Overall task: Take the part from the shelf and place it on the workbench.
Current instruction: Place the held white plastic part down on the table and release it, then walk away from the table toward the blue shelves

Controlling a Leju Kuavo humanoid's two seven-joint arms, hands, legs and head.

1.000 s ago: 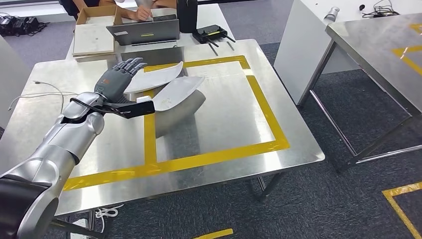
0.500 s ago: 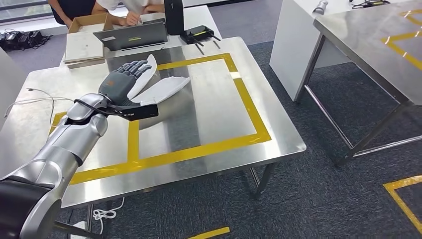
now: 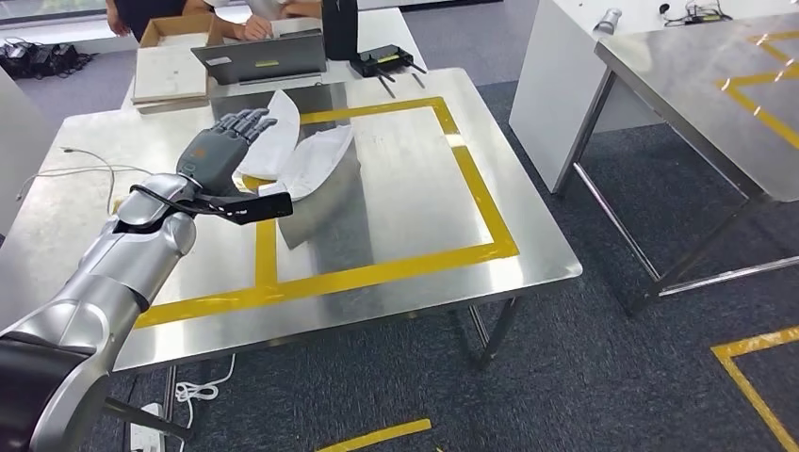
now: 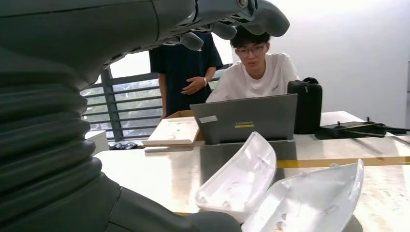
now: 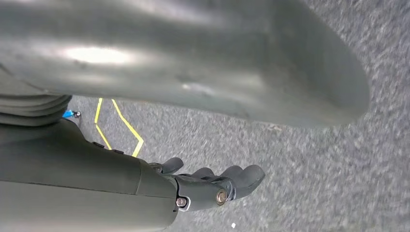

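Observation:
Two white plastic shell parts lie side by side on the steel workbench (image 3: 415, 188), inside the yellow tape frame: the far part (image 3: 275, 127) and the near part (image 3: 318, 160). The left wrist view shows the same far part (image 4: 239, 181) and near part (image 4: 309, 203) resting on the bench top. My left hand (image 3: 221, 146) hovers just left of them with its fingers (image 4: 232, 19) spread and nothing in them. My right hand (image 5: 212, 186) hangs over the grey floor and holds nothing.
A laptop (image 3: 264, 61), a cardboard box (image 3: 174, 71), a black case (image 3: 339, 28) and a router (image 3: 386, 64) stand at the bench's far side, where people (image 4: 256, 72) stay close. A white cable (image 3: 66, 174) lies left. Another steel bench (image 3: 716, 85) stands to the right.
The whole view has shifted, so the camera moved. My left hand has drawn back a little to the left of the white parts, which stay on the bench.

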